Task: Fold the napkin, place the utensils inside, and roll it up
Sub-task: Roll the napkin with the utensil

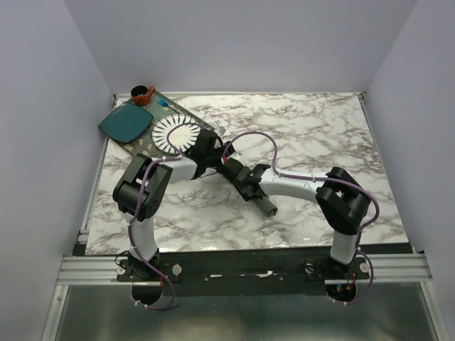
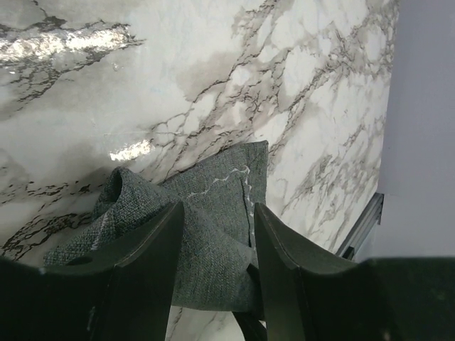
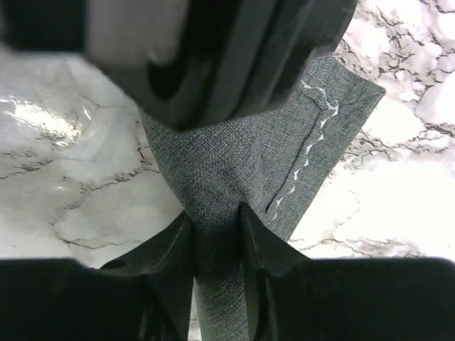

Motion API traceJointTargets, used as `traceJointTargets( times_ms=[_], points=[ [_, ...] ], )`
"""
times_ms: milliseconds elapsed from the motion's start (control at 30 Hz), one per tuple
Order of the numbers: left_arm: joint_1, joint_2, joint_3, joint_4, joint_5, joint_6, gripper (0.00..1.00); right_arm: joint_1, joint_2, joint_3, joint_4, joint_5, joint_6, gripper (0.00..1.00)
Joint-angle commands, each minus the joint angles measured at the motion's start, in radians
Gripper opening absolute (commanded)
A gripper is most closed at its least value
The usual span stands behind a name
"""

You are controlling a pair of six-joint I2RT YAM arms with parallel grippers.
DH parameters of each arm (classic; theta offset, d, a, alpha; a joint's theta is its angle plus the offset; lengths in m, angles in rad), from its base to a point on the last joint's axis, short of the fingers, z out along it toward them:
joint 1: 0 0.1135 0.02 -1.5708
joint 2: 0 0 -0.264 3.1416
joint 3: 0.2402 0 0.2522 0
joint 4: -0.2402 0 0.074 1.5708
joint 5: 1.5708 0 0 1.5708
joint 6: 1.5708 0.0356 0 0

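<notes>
At the far left corner of the tabletop (image 1: 320, 128) a mat (image 1: 142, 145) carries the square plate (image 1: 126, 122) on its left and the ribbed plate (image 1: 174, 133) on its right, with a cup (image 1: 142, 94) behind the square plate at the far edge. Just right of the ribbed plate, at the tabletop's middle, the napkin (image 3: 284, 163) lies between the two hands. The left hand (image 2: 219, 207) straddles its far-left part and the right hand (image 3: 215, 213) pinches it from the near right.
</notes>
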State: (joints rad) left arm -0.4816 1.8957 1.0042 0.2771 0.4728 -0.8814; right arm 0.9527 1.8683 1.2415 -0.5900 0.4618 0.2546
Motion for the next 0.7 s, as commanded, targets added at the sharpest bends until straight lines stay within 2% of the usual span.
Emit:
traceJointTargets(
  times_ms=[0, 133, 167, 400, 667],
  points=[
    [0.003, -0.056, 0.043, -0.173, -0.056, 0.087, 0.55, -0.072, -0.034, -0.068, 0.048, -0.168, 0.008, 0.28],
    [0.005, -0.105, 0.100, -0.239, -0.079, 0.128, 0.56, -0.144, -0.106, -0.148, 0.157, -0.434, 0.006, 0.21],
    [0.005, -0.115, 0.109, -0.245, -0.079, 0.131, 0.56, -0.164, -0.119, -0.161, 0.173, -0.550, 0.015, 0.21],
    [0.001, -0.158, 0.110, -0.239, -0.030, 0.102, 0.57, -0.353, -0.120, -0.237, 0.252, -1.002, 0.057, 0.25],
    [-0.025, -0.044, 0.089, -0.105, 0.036, 0.018, 0.56, -0.508, -0.005, -0.257, 0.325, -1.275, 0.054, 0.28]
  ],
)
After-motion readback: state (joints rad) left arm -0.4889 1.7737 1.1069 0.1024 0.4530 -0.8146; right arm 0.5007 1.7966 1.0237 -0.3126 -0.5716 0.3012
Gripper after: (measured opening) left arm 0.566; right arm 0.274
